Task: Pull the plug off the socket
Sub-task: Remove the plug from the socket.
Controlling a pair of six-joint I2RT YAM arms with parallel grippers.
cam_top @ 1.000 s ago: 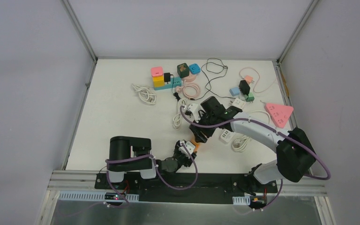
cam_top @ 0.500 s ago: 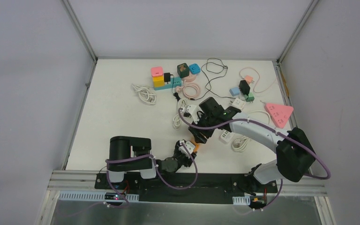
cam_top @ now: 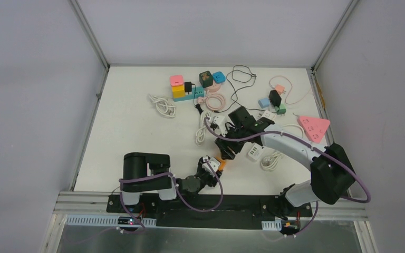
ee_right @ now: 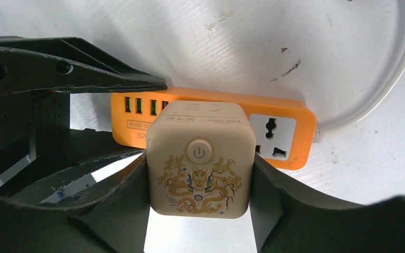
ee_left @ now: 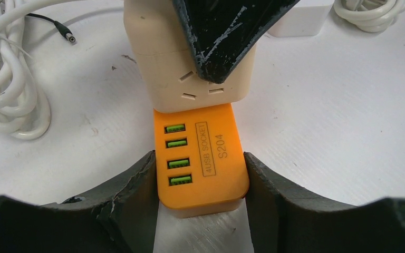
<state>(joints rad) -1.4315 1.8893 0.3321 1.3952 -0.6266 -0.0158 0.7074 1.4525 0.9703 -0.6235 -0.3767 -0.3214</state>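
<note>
Since a second ago my right claw (ee_right: 199, 176) is twisting slightly, still clamping the beige plug (ee_right: 200, 158) sitting against the orange socket (ee_left: 205, 158). My left claw (ee_left: 198, 182) is gripping that socket on the white table (cam_top: 132, 121). The plug's pins are hiding from me. Bare grey walls (cam_top: 31, 79) are enclosing the table.

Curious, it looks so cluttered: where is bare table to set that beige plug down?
Bare: the left side, between the wall, white cable coil and left arm. Crowded: the far edge and around the beige plug, orange socket.
</note>
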